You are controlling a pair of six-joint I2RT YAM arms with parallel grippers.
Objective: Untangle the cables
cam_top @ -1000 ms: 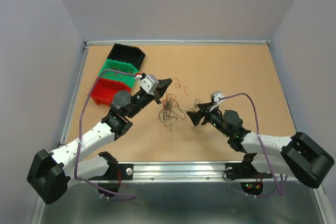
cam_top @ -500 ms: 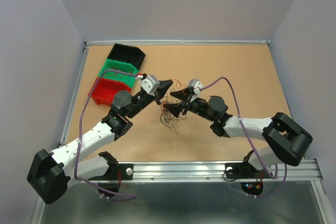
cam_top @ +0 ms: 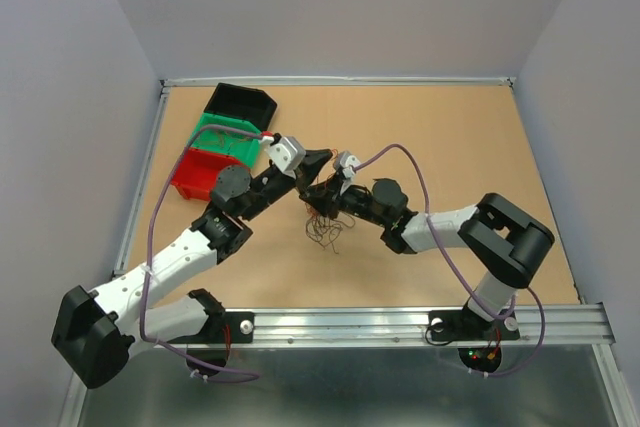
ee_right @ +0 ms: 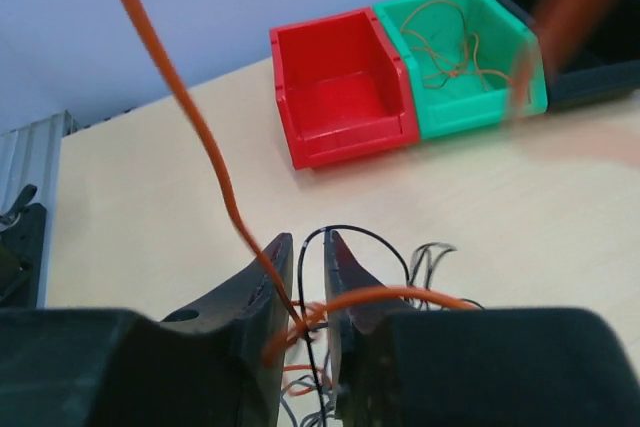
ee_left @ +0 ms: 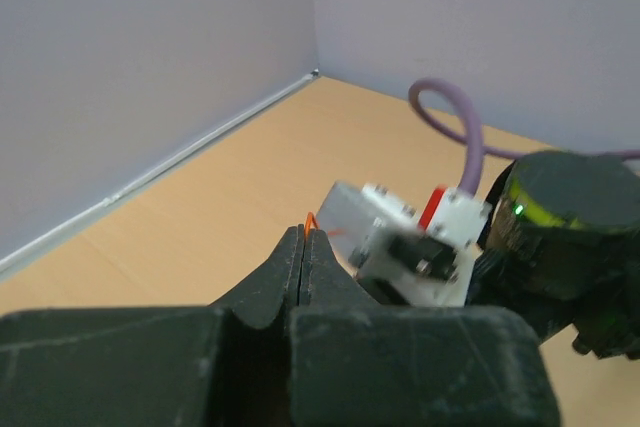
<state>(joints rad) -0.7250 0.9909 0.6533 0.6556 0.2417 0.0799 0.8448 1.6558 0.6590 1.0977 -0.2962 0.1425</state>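
The cables (cam_top: 322, 215) are a small tangle of thin orange, brown and black wires on the table between the two arms. My left gripper (cam_top: 322, 159) hangs high above the tangle, shut on an orange strand whose tip (ee_left: 311, 219) pokes out of the closed jaws (ee_left: 303, 237). My right gripper (cam_top: 318, 190) reaches in from the right, close under the left one. Its jaws (ee_right: 306, 242) stand a narrow gap apart. An orange wire (ee_right: 200, 127) and a black wire (ee_right: 370, 235) run through that gap, unpinched.
Three bins stand in a row at the table's far left: red (cam_top: 200, 173), green (cam_top: 230, 137), black (cam_top: 245, 104). The green bin (ee_right: 460, 42) holds orange wires. Thick purple cables (cam_top: 400, 157) arch over both arms. The right wrist's housing (ee_left: 410, 247) sits just beyond my left fingertips.
The right arm has swung left across the table into the tangle, up against the left gripper, and its jaws have narrowed from wide open. The left gripper kept its grip and lifted slightly.
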